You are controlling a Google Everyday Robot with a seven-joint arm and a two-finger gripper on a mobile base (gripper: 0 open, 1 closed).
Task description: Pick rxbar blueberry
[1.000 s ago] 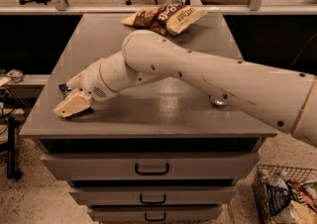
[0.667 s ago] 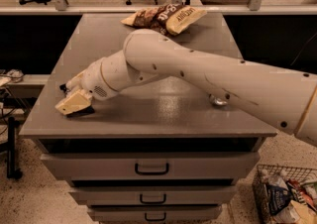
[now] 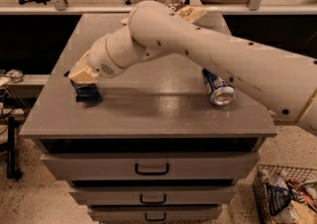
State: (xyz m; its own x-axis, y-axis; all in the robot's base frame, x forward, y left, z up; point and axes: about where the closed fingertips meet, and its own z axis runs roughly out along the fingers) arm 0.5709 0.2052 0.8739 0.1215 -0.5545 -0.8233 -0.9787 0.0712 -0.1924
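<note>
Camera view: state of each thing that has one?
gripper: low over the left side of the cabinet top, right above the snack bar; grip not visible
snack bar: lifted off the top, far end hidden under the gripper
soda can: tipped on its side, right side of the top
chip bag: lying at the back, mostly hidden by the arm
drawers: shut
basket: on the floor, holding packages

Cream jaws over navy rxbar blueberry (image 3: 88, 92)
</note>
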